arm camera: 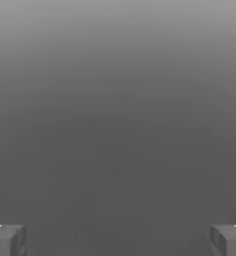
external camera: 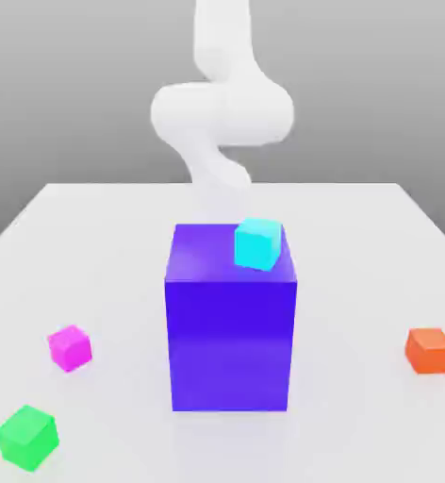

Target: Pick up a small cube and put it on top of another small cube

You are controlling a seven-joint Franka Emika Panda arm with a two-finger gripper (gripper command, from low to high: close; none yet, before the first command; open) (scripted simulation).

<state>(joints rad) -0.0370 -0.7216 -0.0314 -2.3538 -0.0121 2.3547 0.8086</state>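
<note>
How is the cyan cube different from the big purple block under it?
The cyan cube is much smaller than the purple block. The cyan cube sits on the purple block's top, near the corner at the exterior view's right, while the purple block stands on the white table. The cyan cube looks turned at a slight angle; the purple block faces the camera squarely. Both are plain, single-colour boxes.

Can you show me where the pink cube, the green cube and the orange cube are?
pink cube (external camera: 70,347), exterior view, on its front face.
green cube (external camera: 26,439), exterior view, on its front face.
orange cube (external camera: 429,351), exterior view, on its front face.
</note>
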